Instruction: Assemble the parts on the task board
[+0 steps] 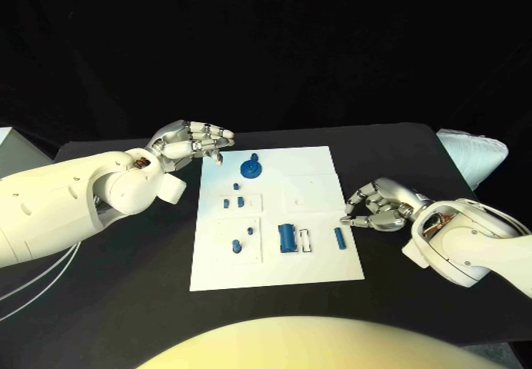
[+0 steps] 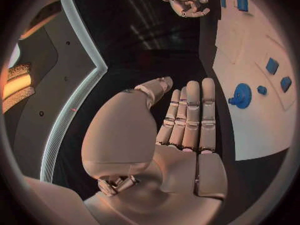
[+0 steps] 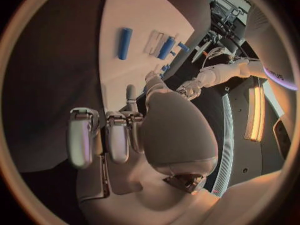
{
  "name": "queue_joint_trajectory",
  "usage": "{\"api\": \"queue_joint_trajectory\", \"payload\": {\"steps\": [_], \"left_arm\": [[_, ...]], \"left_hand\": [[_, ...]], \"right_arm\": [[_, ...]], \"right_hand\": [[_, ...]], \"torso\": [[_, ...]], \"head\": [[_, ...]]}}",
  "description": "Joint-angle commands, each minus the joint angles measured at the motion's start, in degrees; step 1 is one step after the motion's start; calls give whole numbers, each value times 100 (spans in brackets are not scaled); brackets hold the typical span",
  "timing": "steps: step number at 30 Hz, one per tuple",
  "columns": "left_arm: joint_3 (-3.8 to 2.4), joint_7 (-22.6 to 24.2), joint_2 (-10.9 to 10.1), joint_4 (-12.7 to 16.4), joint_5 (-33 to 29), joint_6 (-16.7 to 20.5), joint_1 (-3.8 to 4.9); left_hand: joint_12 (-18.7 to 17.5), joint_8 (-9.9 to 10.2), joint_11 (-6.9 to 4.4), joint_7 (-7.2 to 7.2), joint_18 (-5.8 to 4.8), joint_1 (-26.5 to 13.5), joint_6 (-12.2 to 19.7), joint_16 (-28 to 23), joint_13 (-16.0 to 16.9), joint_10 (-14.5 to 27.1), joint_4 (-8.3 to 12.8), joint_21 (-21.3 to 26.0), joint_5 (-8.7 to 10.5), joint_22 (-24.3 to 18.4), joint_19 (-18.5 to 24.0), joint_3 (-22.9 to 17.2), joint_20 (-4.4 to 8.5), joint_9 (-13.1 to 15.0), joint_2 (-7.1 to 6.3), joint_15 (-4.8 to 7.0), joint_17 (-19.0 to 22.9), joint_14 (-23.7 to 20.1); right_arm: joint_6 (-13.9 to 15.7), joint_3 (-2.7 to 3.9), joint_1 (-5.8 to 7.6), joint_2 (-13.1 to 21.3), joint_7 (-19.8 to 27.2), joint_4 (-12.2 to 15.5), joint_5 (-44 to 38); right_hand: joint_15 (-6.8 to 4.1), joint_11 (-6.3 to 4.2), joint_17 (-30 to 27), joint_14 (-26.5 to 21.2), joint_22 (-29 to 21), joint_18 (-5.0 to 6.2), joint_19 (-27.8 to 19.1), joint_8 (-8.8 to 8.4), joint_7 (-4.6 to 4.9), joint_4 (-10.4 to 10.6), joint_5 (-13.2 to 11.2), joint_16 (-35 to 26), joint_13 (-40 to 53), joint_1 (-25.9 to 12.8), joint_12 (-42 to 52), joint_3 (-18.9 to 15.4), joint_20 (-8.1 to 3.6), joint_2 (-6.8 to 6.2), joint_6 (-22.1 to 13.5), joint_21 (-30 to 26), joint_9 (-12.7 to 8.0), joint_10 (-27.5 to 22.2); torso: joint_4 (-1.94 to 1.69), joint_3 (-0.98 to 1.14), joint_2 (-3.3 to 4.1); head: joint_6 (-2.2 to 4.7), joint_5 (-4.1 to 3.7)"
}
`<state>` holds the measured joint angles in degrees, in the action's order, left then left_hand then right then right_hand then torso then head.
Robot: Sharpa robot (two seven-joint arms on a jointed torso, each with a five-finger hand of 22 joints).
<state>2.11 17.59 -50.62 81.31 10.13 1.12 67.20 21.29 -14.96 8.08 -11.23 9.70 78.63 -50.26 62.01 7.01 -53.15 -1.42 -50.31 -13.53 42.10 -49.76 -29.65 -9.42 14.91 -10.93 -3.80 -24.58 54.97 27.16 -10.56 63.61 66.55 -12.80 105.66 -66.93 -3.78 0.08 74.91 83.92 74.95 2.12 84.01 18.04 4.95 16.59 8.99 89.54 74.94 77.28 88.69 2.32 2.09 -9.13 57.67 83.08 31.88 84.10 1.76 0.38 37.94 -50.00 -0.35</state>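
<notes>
The white task board (image 1: 316, 173) lies in the middle of the black table. On it are a round blue disc with a knob (image 1: 253, 167), a few small blue pieces (image 1: 234, 203), a thick blue cylinder (image 1: 287, 237) and a slim blue bar (image 1: 339, 237). My left hand (image 1: 194, 141) hovers off the board's far left corner, fingers straight and together (image 2: 190, 115), holding nothing; the disc (image 2: 241, 95) lies just to the right of them. My right hand (image 1: 377, 206) sits at the board's right edge, level with the slim bar, fingers (image 3: 115, 135) curled in with nothing in them.
A pale ribbed object (image 1: 471, 154) lies at the table's far right corner. A white box (image 1: 9, 150) stands off the left edge, and white cables (image 1: 28, 288) run under my left arm. Bare black table surrounds the board.
</notes>
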Motion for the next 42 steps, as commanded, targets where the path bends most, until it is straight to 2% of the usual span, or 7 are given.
{"api": "queue_joint_trajectory", "payload": {"steps": [1, 9, 18, 27, 36, 39, 42], "left_arm": [[-4, 39, 15, 20, -16, -61, 3], [-3, 39, 20, 16, -16, -69, 2], [-2, 34, 15, 15, -16, -86, 2], [-1, 30, 8, 18, -16, -95, 2], [0, 26, -9, 25, -16, -103, 2], [0, 24, -11, 25, -16, -106, 1], [0, 20, -11, 27, -16, -113, 1]], "left_hand": [[33, -34, 3, -7, 82, -2, 44, -16, 2, 51, -22, 26, -22, -4, -40, 8, 4, -5, 71, -18, 0, -11], [33, -34, 3, -7, 82, -2, 44, -16, 2, 51, -22, 26, -22, -4, -40, 8, 4, -5, 71, -18, 0, -11], [33, -34, 3, -7, 82, -2, 44, -16, 2, 51, -22, 26, -22, -4, -40, 8, 4, -5, 71, -18, 0, -11], [46, -39, 2, -5, 83, -3, 44, -15, 4, 54, -25, 31, -22, -8, -44, 9, 3, -6, 71, -18, -1, -11], [46, -39, 2, -5, 83, -3, 44, -15, 4, 54, -25, 31, -22, -8, -44, 9, 3, -6, 71, -18, -1, -11], [46, -39, 2, -5, 83, -3, 44, -15, 4, 54, -25, 31, -22, -8, -44, 9, 3, -6, 71, -18, -1, -11], [46, -39, 2, -5, 83, -3, 44, -15, 4, 54, -25, 31, -22, -8, -44, 9, 3, -6, 71, -18, -1, -11]], "right_arm": [[-229, -20, -45, 64, -209, 23, -573], [-286, -78, -238, 98, -610, 59, -1058], [-359, -91, -393, -144, -1003, -7, -1390], [-363, -91, -500, -371, -1196, -78, -1537], [-506, -90, -624, -596, -1493, -189, -2008], [-566, -90, -643, -662, -1572, -209, -2197], [-616, -90, -655, -732, -1618, -224, -2318]], "right_hand": [[43, 39, 1345, 570, 1220, -67, 391, -43, 2, 9, -38, -21, 1432, -12, -21, -18, 40, -60, -17, -31, -22, 528], [42, 30, 1323, 564, 1207, -58, 381, -70, -16, 19, -90, -32, 1408, -140, -70, -94, 55, -80, 114, -71, -71, 509], [30, 14, 1333, 567, 1216, -61, 387, -80, -36, 26, -107, -29, 1408, -257, -72, -156, 52, -88, 192, -53, -98, 509], [20, -1, 1342, 569, 1224, -65, 393, -80, -53, 19, -68, -25, 1410, -272, -66, -154, 45, -55, 244, -36, -111, 512], [-4, -24, 1350, 571, 1232, -67, 399, -142, -75, -13, 3, -23, 1415, 21, -56, 9, 22, 17, 300, -28, -180, 516], [-11, -30, 1350, 571, 1236, -69, 402, -191, -80, -18, -112, -23, 1414, 240, -61, 220, 12, 10, 328, -25, -231, 515], [-15, -35, 1353, 572, 1240, -69, 404, -248, -83, -22, 24, -23, 1412, 416, -67, 491, 6, -40, 371, -25, -294, 513]], "torso": [[5, 8, -1], [-6, 3, 3], [-20, -5, 7], [-18, -2, 7], [-25, 1, 8], [-18, 0, 8], [-16, 0, 9]], "head": [[0, -26], [0, -41], [0, -59], [0, -29], [0, -23], [0, -17], [0, -15]]}}
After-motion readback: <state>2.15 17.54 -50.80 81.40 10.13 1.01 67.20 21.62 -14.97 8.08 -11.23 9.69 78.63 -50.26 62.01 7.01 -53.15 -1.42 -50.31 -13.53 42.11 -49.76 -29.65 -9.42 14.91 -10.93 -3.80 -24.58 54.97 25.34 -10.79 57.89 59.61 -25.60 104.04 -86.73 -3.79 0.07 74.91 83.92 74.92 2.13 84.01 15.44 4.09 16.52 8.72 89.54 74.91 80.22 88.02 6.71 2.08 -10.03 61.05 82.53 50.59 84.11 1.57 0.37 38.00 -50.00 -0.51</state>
